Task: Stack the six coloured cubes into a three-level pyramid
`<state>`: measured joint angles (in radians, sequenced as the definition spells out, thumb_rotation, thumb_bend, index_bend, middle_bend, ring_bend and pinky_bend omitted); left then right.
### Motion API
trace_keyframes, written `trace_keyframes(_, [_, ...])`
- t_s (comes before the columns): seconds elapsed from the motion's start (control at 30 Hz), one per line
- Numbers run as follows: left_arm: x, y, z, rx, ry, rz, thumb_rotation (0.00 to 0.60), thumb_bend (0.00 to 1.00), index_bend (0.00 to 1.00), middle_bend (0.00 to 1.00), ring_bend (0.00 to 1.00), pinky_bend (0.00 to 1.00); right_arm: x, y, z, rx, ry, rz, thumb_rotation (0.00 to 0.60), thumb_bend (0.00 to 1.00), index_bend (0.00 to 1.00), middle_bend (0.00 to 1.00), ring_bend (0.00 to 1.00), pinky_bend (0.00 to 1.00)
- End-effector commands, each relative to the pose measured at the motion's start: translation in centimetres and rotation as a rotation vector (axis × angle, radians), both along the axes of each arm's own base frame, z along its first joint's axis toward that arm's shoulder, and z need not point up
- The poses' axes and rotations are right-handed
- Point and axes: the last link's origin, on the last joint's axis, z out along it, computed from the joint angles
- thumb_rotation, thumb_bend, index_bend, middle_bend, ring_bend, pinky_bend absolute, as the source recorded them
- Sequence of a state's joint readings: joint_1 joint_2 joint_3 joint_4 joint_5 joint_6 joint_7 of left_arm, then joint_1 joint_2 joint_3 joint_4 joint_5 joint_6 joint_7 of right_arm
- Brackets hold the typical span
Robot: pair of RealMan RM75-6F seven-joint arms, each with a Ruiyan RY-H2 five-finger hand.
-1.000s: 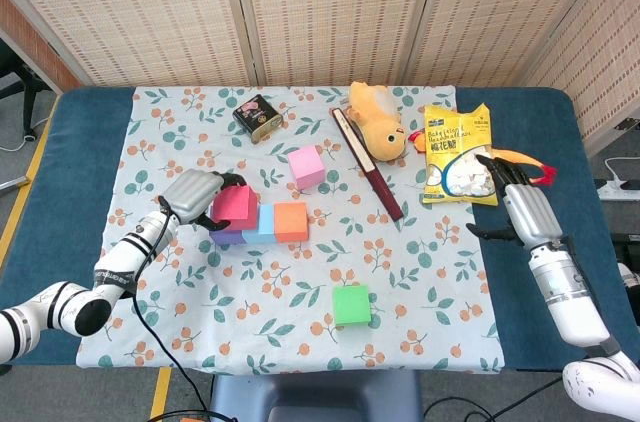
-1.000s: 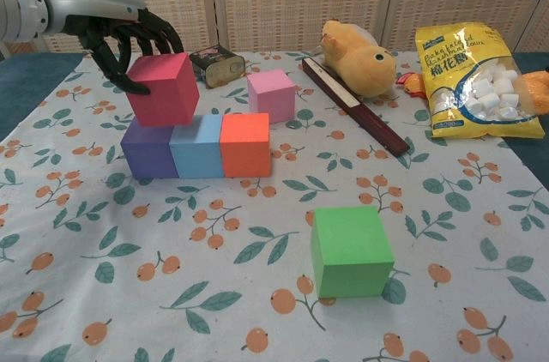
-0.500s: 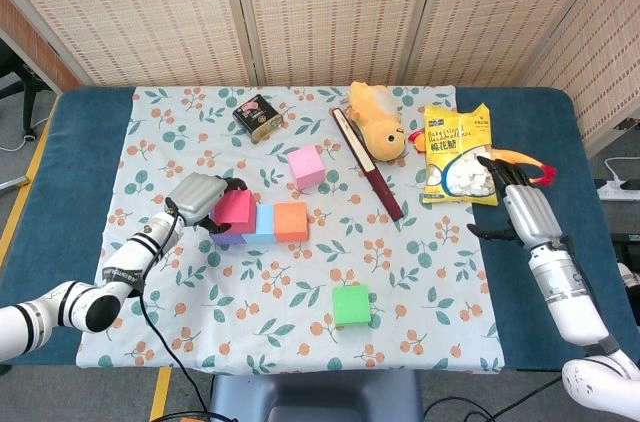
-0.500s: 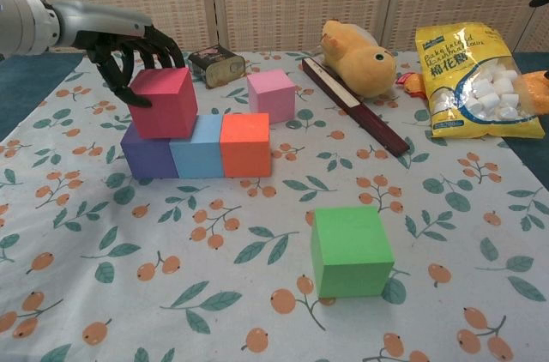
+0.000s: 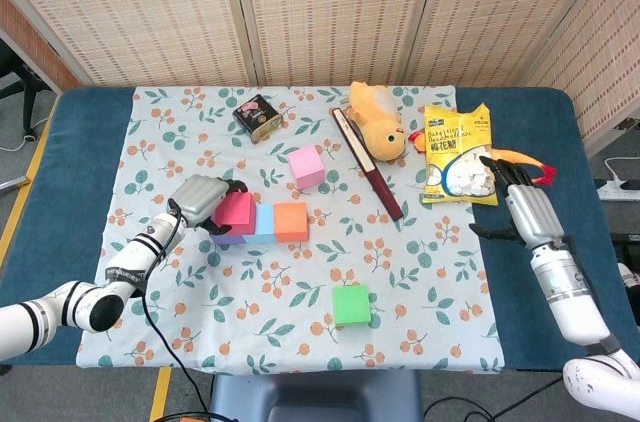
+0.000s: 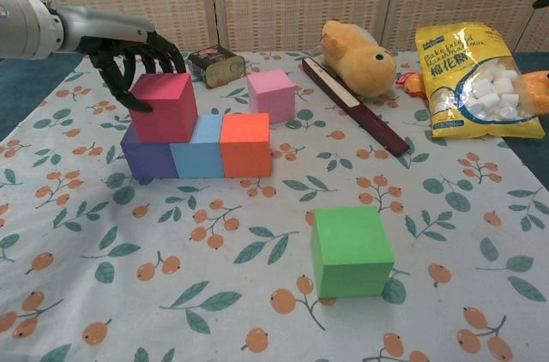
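We see a table (image 5: pixel 80 152) with a dark blue top, most of it covered by a white cloth (image 5: pixel 300 272) printed with leaves and orange fruit. At the cloth's centre a purple cube (image 6: pixel 147 156), a blue cube (image 6: pixel 197 156) and an orange cube (image 6: pixel 246 146) sit touching in a row. At 12 o'clock from them lies a pink cube (image 5: pixel 306 167); at 5 o'clock, well apart, a green cube (image 5: pixel 351 304). Toward 11 o'clock lies a dark tin (image 5: pixel 259 116), toward 1 o'clock a plush duck (image 5: pixel 378 126) and a dark stick (image 5: pixel 368 164), and at 2 o'clock a yellow bag of marshmallows (image 5: pixel 456 154).
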<state>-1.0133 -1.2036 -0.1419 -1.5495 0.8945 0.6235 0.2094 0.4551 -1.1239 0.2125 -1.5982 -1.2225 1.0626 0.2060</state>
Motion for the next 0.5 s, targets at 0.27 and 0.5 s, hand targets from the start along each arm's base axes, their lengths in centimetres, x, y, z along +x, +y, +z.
trace_keyframes(0.27, [-0.04,0.07,-0.23,0.006,0.012,0.000,0.600,0.31,0.39,0.35,0.39,0.45,-0.17,0.02,0.12,-0.002,-0.002,-0.002,0.600,0.00,0.00,0.08,0.00,0.02])
trace_keyframes(0.5, [-0.07,0.16,-0.02,0.013,0.008,0.014,0.600,0.31,0.39,0.35,0.39,0.45,-0.26,0.00,0.20,-0.003,-0.002,-0.004,0.600,0.00,0.00,0.08,0.00,0.02])
